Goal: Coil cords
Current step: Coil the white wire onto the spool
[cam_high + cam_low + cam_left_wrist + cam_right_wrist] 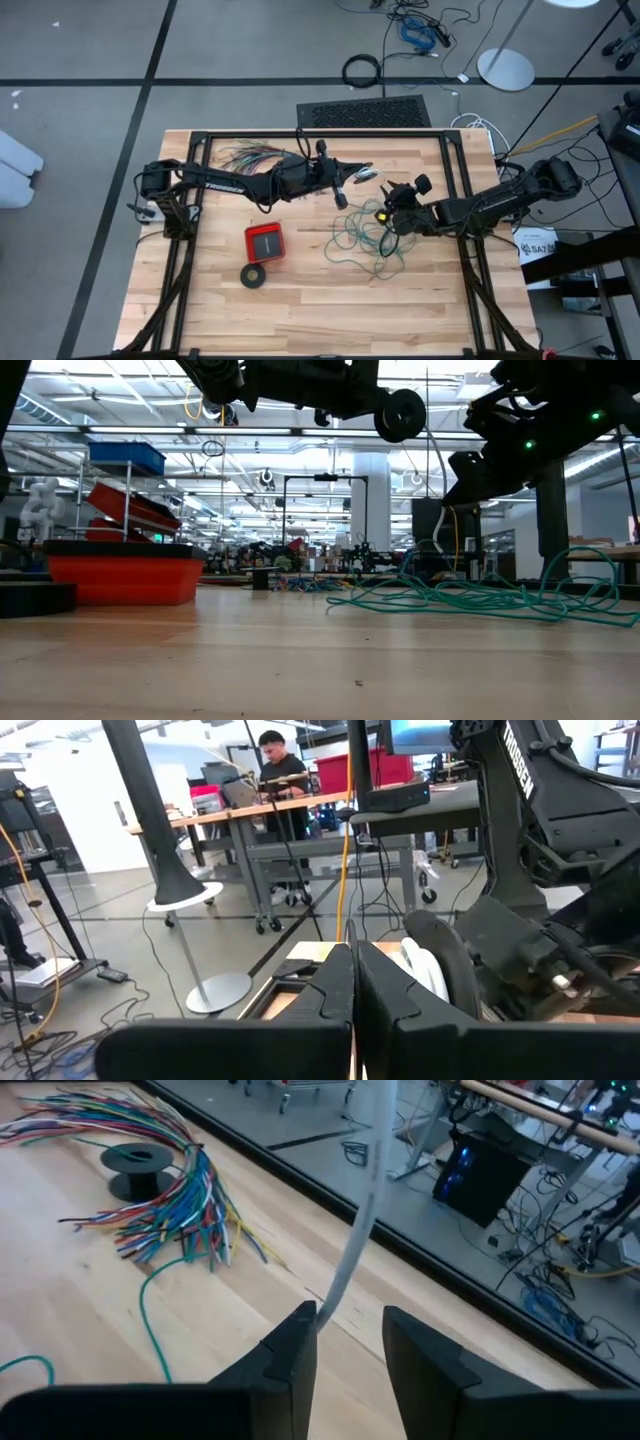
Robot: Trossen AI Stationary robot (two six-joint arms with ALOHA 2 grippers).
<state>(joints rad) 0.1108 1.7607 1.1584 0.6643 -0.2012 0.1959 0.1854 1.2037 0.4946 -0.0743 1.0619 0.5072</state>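
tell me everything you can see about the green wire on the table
The green wire is one long, thin teal strand with a smooth plastic-looking coat, lying uncoiled in a loose tangle of overlapping loops. It rests flat on the wooden table, right of centre, just under the right gripper. The low view shows its loops sprawled low across the tabletop. No gripper visibly holds it, and its ends cannot be made out.

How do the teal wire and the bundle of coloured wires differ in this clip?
The teal wire is one long strand in a loose tangle; the coloured wires are many short strands fanned out together. The teal wire lies mid-table under the right hand; the coloured wires lie near the far edge, by the left arm. Both rest flat on the wooden table.
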